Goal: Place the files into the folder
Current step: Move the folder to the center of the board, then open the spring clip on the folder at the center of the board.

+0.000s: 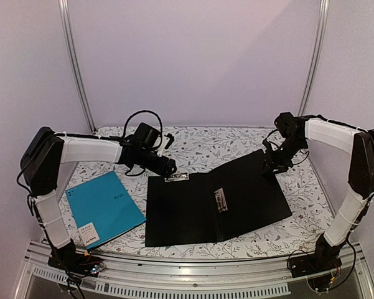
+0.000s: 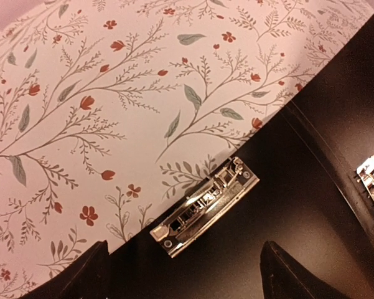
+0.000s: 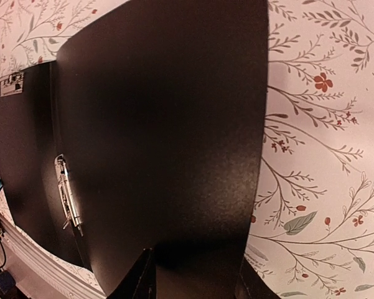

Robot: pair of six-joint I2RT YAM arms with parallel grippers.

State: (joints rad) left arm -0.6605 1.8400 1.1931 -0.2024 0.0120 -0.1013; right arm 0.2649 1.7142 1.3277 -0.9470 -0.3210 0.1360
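**Folder lay open on the worktop, a pincer at each far corner**

Black folder [image 1: 187, 215] lay spread open on the floral-patterned worktop [image 1: 199, 144], roughly in the middle between the two arms; its left cover sat flat, and its right cover ran out at an angle toward the far right. One silver metal clip [image 1: 177, 178] sat at the far edge of the left cover; a second clip [image 1: 220, 199] ran along the spine.

The left pincer [image 1: 170, 168] hung over the far left edge of the folder, just beside the edge clip; in the left wrist view its fingers [image 2: 81, 277] were spread wide, released, with the clip and the folder's rim showing between them and nothing held.

The right pincer [image 1: 272, 163] hovered at the far corner of the right cover; in the right wrist view its fingers [image 3: 143, 277] were apart, unclenched, with the black cover filling the gap between them; whether either finger touched the cover could not be told, dark on dark. That cover's outer edge looked slightly bowed from that view.

A teal-blue folder [image 1: 106, 208] lay closed on the worktop to the left of the black one, near it but apart, by the left arm's base.
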